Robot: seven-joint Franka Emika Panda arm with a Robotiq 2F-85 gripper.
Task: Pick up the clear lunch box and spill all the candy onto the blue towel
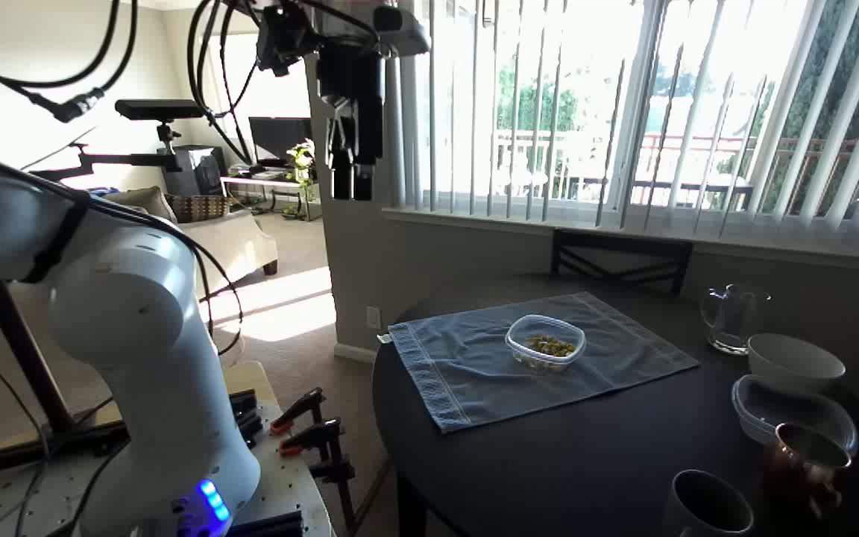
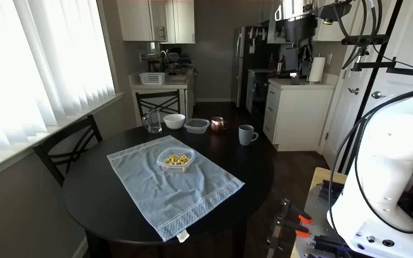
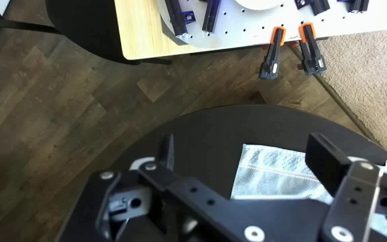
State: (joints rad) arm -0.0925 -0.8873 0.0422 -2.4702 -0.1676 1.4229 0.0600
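The gripper [image 3: 242, 148] hangs high, well apart from the clear lunch box [image 2: 175, 169], with its fingers spread wide; in the wrist view they frame part of the round table [image 3: 210, 134] and one corner of the blue towel [image 3: 267, 171]. The box sits upright on the towel, the candy [image 2: 177, 159] heaped inside it, and bare cloth surrounds it. One towel corner (the one with a white tag [image 2: 183, 235]) reaches right to the table's edge.

A glass mug [image 2: 155, 123], white bowl [image 2: 174, 125], another clear container [image 2: 196, 130], copper mug [image 2: 217, 125] and gray mug [image 2: 246, 136] line the rim; open dark tabletop parts the towel from the copper and gray mugs. More open tabletop runs along the side toward the window [image 1: 564, 112], where a chair [image 1: 622, 245] stands close to the rim. Between table and robot stand [image 3: 237, 37] lies a gap of wood floor [image 3: 62, 111], and two orange-padded clamps [image 3: 274, 55] jut into it.
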